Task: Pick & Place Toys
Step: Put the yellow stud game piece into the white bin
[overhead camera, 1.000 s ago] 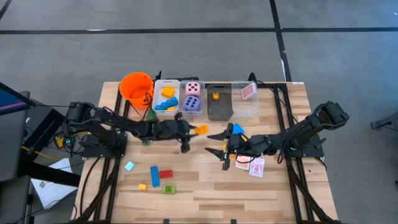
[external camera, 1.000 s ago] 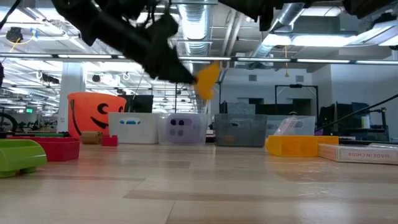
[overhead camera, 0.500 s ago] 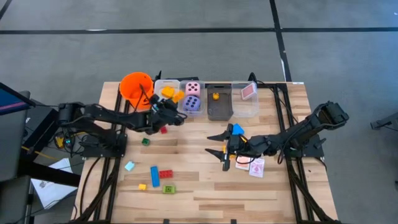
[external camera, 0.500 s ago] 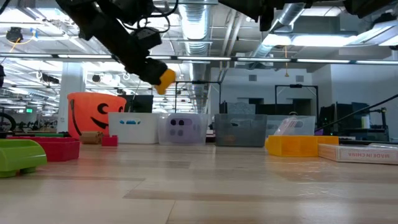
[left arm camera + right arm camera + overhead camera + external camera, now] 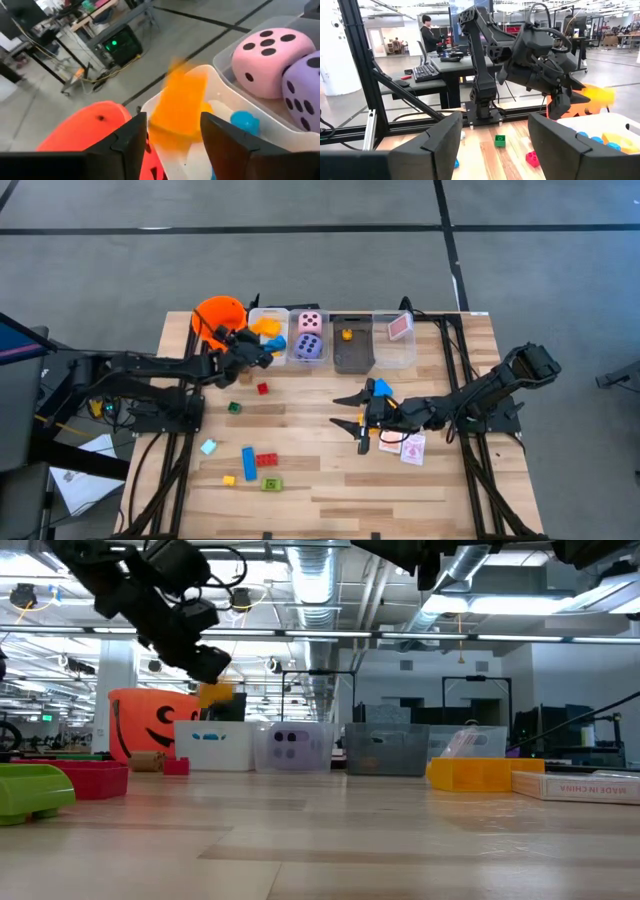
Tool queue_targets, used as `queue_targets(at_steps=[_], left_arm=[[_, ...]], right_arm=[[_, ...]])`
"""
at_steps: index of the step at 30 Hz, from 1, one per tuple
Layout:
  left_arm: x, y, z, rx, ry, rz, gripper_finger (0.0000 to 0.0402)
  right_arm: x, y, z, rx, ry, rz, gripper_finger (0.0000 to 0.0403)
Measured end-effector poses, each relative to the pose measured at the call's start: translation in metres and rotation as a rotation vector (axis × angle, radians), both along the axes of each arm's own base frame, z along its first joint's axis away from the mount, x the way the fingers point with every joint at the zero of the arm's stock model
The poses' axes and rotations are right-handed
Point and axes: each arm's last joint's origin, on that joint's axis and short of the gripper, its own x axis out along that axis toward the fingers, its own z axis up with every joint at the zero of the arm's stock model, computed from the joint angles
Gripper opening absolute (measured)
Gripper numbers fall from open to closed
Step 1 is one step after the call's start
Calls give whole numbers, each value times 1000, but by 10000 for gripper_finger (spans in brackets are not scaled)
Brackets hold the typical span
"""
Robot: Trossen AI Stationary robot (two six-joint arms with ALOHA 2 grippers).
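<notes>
My left gripper (image 5: 256,342) is letting go of an orange-yellow block (image 5: 180,105) and hovers over the left part of the clear bin (image 5: 252,362) that holds blue and yellow pieces, next to the orange bucket (image 5: 214,314). In the low view the block (image 5: 214,693) is under the gripper. My right gripper (image 5: 346,411) is open and empty above the table's middle, pointing toward the left. The pink die (image 5: 311,322) and purple die (image 5: 309,346) lie in the second bin. Loose blocks (image 5: 249,462) lie on the near left of the table. My left gripper is opening to let the orange-yellow block go from between its two fingers. The fingers come slanting from the table's left. The block is past the fingertips, still clear above the bin.
A grey bin (image 5: 352,352) with a small yellow piece and a clear bin (image 5: 394,352) with a pink card stand at the far edge. A red block (image 5: 262,388) and a green block (image 5: 233,407) lie near the bins. Pink-white cards (image 5: 413,448) lie by the right arm.
My left gripper has carried the orange-yellow block from above the table's middle toward the far left, ending over the clear bin beside the bucket. It is now opening and letting the block go. The right arm has kept still.
</notes>
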Motion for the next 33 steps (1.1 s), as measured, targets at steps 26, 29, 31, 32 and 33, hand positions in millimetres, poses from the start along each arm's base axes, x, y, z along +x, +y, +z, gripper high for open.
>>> queue_targets(at_steps=[26,29,31,32,33], left_arm=[[48,-96,-1,-325,-405,-1299,258],[59,-111,-17,-278,-377,-1278,273],[65,-117,-28,-255,-381,-1268,285],[68,-120,-34,-257,-380,-1257,290],[71,-122,-40,-257,-383,-1238,296]], right_arm=[[0,2,-7,0,69,7,224],[-2,5,-12,44,114,16,224],[-3,8,-16,72,144,24,224],[-4,9,-18,77,158,29,224],[-5,11,-19,81,171,34,224]])
